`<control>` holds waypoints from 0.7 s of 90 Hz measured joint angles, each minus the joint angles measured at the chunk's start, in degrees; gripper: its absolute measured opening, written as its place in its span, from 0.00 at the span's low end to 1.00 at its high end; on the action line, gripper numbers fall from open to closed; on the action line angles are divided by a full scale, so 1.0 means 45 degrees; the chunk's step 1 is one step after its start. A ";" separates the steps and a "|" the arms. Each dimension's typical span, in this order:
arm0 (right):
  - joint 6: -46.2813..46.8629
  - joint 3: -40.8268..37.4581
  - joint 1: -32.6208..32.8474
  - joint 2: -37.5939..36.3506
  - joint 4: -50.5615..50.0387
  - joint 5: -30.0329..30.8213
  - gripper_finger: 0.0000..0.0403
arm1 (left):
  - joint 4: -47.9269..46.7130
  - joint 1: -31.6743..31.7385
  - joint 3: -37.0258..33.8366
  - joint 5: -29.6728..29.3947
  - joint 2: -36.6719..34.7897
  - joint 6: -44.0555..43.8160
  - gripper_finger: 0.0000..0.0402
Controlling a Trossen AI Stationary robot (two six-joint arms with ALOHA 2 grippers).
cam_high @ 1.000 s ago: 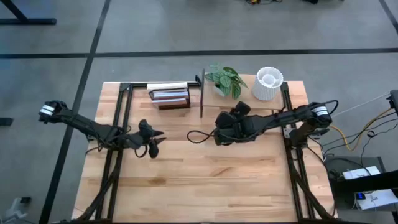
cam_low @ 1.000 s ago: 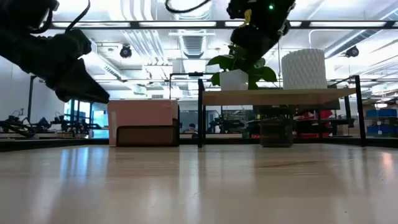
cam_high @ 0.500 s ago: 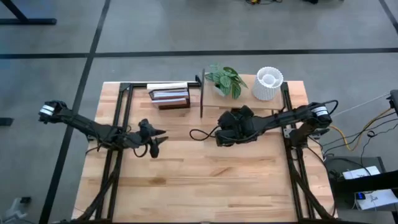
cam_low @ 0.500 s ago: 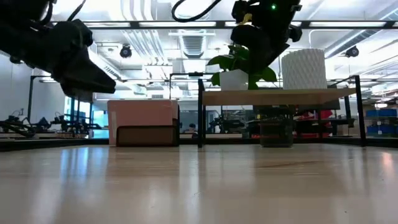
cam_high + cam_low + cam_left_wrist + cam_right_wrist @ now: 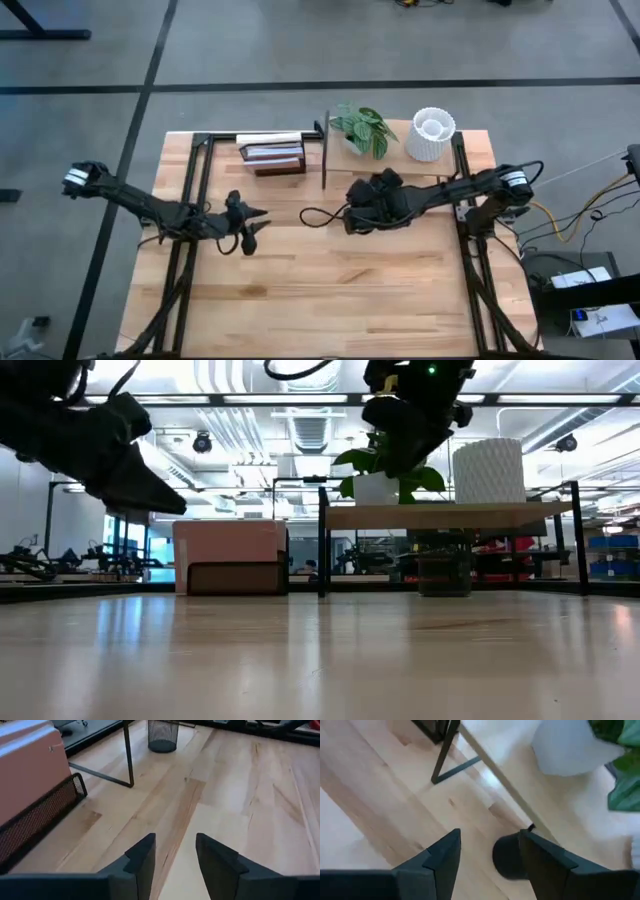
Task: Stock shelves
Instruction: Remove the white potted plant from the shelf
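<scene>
My right pincer [image 5: 352, 212] hangs empty, fingers apart, above table centre; left pincer [image 5: 247, 232] likewise apart at nine o'clock. The black-framed shelf unit with pale wooden board [image 5: 395, 152] stands at one o'clock

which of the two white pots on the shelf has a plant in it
The smooth white pot on the shelf board holds the leafy plant; the ribbed white pot is empty.

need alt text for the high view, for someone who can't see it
Overhead view of a wooden table with two dark robot arms reaching toward its middle, the left gripper and right gripper both empty. At the far edge, the shelves hold a leafy plant and a white ribbed pot, with a book rack beside them.
</scene>
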 joint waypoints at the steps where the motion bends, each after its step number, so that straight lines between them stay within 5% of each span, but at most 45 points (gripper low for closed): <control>1: 0.0017 0.0000 -0.0018 0.0002 0.0001 0.0081 0.47 | 0.0000 0.0000 0.0000 0.0002 0.0019 -0.0032 0.30; 39: 0.0768 -0.0638 -0.0144 0.0007 0.0663 0.3027 0.72 | 0.0092 0.0000 0.0000 0.0479 0.0295 -0.0544 0.27; 63: 0.0605 -0.1648 -0.0679 0.0007 0.3006 0.3152 0.87 | 0.0193 -0.0003 0.0000 0.0792 0.0295 -0.0995 0.27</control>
